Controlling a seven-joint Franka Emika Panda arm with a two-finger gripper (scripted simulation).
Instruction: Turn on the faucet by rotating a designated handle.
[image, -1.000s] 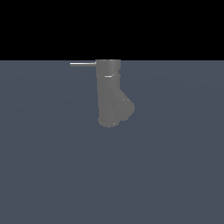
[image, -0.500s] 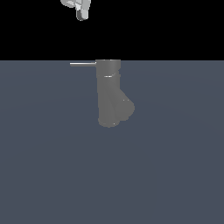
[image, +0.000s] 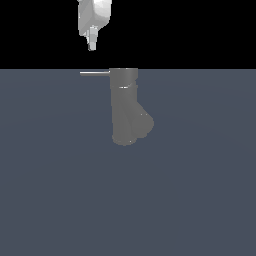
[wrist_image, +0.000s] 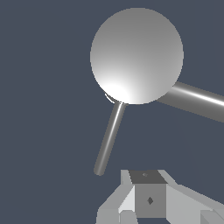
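Directly below your gripper (image: 92, 46) lies the handle (image: 95, 73), a thin rod running level out of the faucet (image: 125, 105) top toward the exterior view's left, its free end nearest the tool and well apart from it. Whether the jaws are parted you cannot tell (fingertips are cropped in the wrist view). Farther off, the spout (wrist_image: 197, 101) runs off-frame.

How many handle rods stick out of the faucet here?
1. The handle projects from the top of the faucet toward the exterior view's left, below the gripper. The far side of the cylinder is hidden, so another cannot be ruled out.
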